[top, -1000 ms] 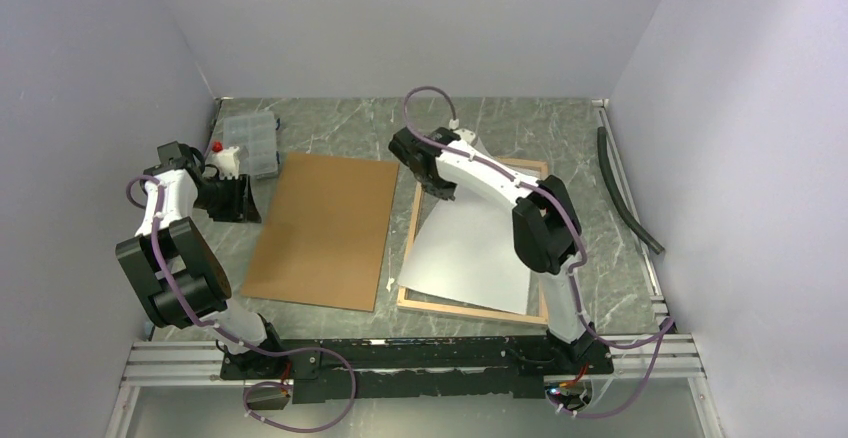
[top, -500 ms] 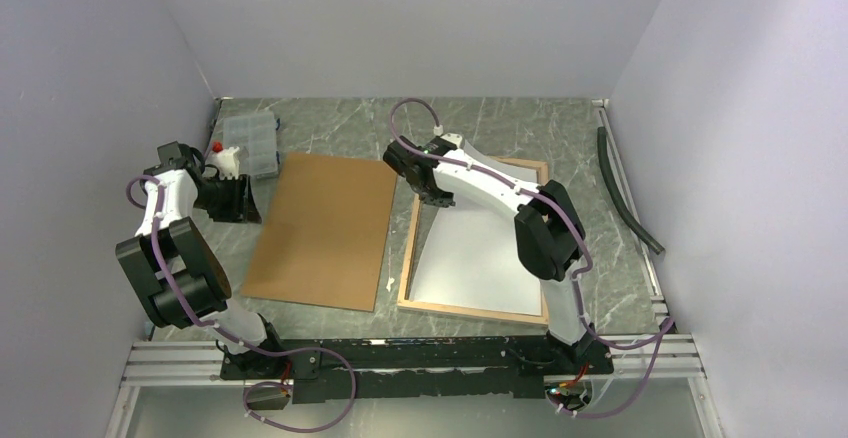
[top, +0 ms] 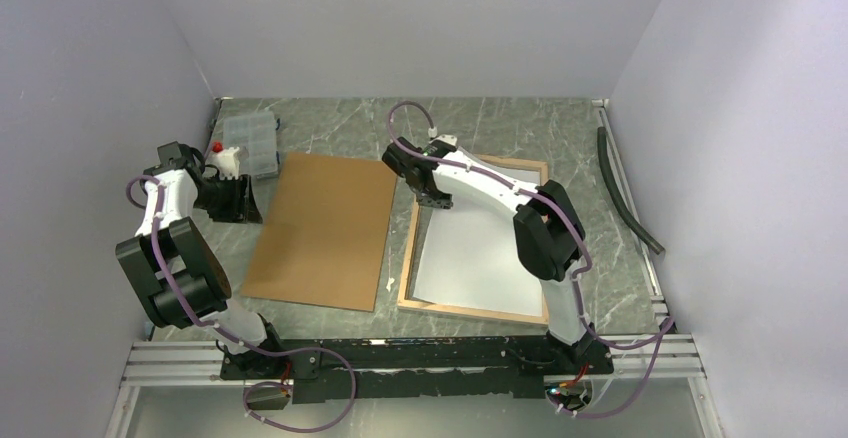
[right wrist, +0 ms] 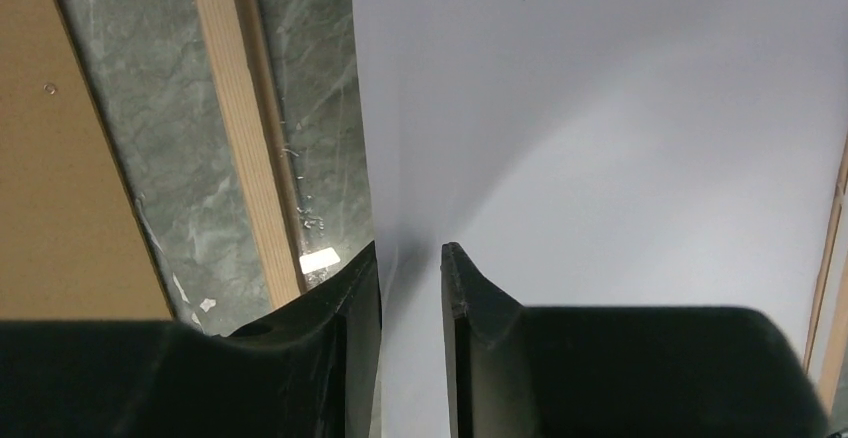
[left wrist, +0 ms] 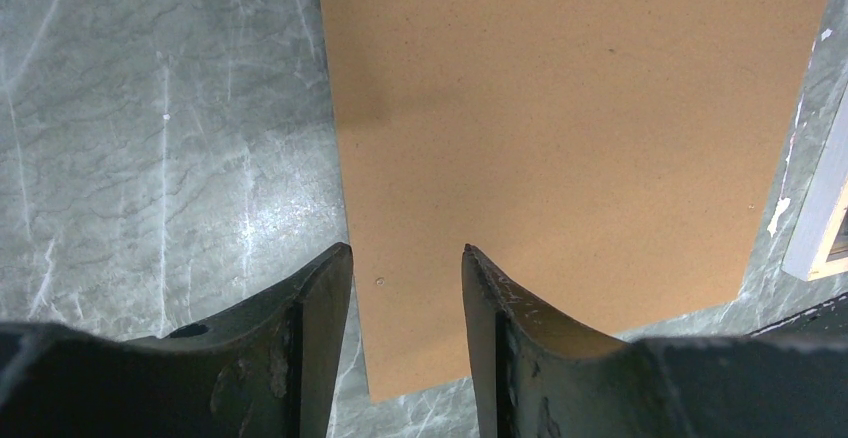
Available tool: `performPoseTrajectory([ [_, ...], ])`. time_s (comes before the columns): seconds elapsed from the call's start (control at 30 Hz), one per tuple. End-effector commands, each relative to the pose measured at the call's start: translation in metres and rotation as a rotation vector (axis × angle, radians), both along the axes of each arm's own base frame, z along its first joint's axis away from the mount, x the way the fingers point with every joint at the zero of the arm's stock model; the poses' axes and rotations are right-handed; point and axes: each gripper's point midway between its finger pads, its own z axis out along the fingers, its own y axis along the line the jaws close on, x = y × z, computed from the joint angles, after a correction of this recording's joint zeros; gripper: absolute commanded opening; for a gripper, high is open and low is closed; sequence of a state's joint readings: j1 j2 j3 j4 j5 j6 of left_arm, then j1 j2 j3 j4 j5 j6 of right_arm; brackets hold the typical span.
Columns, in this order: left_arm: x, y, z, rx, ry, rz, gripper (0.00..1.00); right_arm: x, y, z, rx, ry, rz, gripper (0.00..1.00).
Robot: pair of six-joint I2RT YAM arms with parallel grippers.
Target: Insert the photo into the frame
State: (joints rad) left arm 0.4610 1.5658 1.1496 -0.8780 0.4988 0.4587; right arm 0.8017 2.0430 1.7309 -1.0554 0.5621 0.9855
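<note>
Though let go, lies nearly square: one photo (top: pixel 480 258), white back up, inside one frame (top: pixel 408 258) at 3 o'clock of the table (top: pixel 520 123).

Two grippers: right gripper (right wrist: pixel 410 250) above the photo's 9 o'clock edge, jaws slightly apart, gripping nothing; left gripper (left wrist: pixel 407 258) above the 9 o'clock edge of one brown backing board (top: pixel 325 228), jaws apart, empty. Versus a second ago: photo no longer skewed with a corner past the frame's 9 o'clock rail, now lines up with the rails; right gripper nearer 9 o'clock.
</note>
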Motion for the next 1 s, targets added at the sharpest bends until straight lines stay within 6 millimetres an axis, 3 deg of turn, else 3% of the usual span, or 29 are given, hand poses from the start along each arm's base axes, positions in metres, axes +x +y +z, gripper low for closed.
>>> performPoseTrajectory([
  [0.0,0.005,-0.001,0.016,0.012,-0.053,-0.013,0.51,0.002,0.008,0.003,0.021,-0.005,0.061,0.3],
  [0.2,0.005,0.0,0.015,0.015,-0.05,-0.012,0.51,-0.001,0.013,-0.003,-0.005,0.014,0.125,0.33],
  [0.3,0.006,0.002,0.014,0.022,-0.047,-0.002,0.53,-0.003,0.012,-0.002,-0.022,0.014,0.141,0.47],
  [0.5,0.008,0.006,0.017,0.042,-0.053,0.0,0.67,-0.002,0.018,0.018,0.012,-0.039,0.179,0.84],
  [0.67,0.009,0.009,0.026,0.045,-0.056,0.012,0.7,-0.003,0.033,0.041,0.083,-0.088,0.234,0.91],
  [0.77,0.011,0.014,0.035,0.049,-0.071,0.018,0.79,-0.009,0.054,0.049,0.157,-0.099,0.275,0.9],
  [0.9,0.011,0.022,0.041,0.037,-0.067,0.034,0.87,-0.022,0.11,0.056,0.315,-0.117,0.367,0.9],
  [0.97,0.008,0.027,0.037,0.032,-0.056,0.036,0.86,-0.026,0.139,0.055,0.409,-0.107,0.407,0.9],
])
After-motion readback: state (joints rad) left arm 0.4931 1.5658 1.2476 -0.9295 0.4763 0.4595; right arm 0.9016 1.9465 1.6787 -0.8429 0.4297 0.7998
